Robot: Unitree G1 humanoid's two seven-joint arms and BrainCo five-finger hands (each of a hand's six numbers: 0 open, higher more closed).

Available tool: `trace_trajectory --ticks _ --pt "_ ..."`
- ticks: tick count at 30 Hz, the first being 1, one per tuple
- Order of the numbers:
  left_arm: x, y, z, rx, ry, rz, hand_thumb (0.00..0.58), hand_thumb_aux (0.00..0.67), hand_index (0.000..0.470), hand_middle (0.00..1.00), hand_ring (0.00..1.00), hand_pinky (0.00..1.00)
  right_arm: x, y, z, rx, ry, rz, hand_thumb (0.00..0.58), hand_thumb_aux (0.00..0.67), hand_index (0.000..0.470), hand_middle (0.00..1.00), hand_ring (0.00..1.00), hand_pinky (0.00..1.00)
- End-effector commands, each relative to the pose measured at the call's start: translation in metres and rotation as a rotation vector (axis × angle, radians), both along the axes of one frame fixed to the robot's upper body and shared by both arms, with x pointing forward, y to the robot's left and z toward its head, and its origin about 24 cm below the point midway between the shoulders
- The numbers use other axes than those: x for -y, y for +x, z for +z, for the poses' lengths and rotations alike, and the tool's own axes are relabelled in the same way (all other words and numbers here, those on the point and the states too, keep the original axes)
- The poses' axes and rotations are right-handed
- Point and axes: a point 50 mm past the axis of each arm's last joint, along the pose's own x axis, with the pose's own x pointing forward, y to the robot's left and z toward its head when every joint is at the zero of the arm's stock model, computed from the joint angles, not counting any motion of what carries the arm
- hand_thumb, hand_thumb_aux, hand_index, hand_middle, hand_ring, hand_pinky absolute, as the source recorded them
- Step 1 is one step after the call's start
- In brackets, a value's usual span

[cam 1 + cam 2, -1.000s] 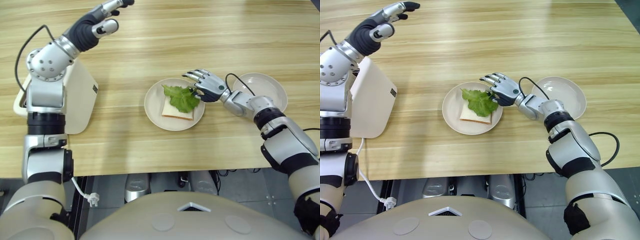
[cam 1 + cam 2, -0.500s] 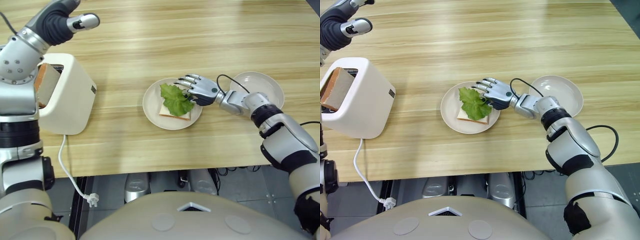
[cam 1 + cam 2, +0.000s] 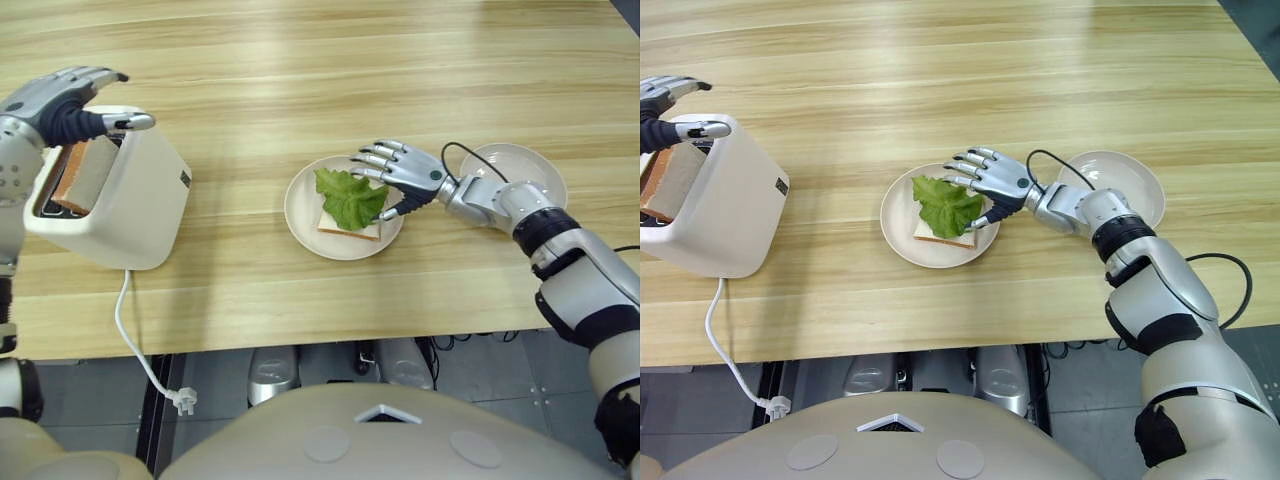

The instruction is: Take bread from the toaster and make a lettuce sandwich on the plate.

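One bread slice [image 3: 85,172] stands in the toaster [image 3: 145,215], well left of the plate [image 3: 298,212], left hand [image 3: 62,100] above it, fingers spread. The right hand [image 3: 405,170] splays over the plate's lettuce [image 3: 350,197]. Toast looks light, crumbly; I'd pinch its top edge.

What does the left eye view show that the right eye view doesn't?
Left eye view: the left hand whole, wrist included, above the toaster. Right eye view: that hand is cut by the edge, and a black cable loops beside the right arm. Both: a slice in the toaster, the right hand open over lettuce on bread on the plate, a bowl beside it.
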Motion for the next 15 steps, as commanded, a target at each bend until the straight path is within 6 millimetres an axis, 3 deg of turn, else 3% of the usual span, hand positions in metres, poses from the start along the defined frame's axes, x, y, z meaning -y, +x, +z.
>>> trace_trajectory --ticks 1,15 --pt "-0.008 -0.002 0.003 -0.033 0.088 0.063 0.000 0.000 0.000 0.00 0.00 0.00 0.012 -0.003 0.012 0.023 0.064 -0.044 0.000 0.000 0.000 0.00 0.00 0.00" --pt "-0.037 -0.033 -0.026 -0.222 0.075 0.248 0.000 0.000 0.000 0.00 0.00 0.00 0.026 -0.007 0.030 0.074 0.128 -0.109 0.000 0.000 0.000 0.00 0.00 0.00"
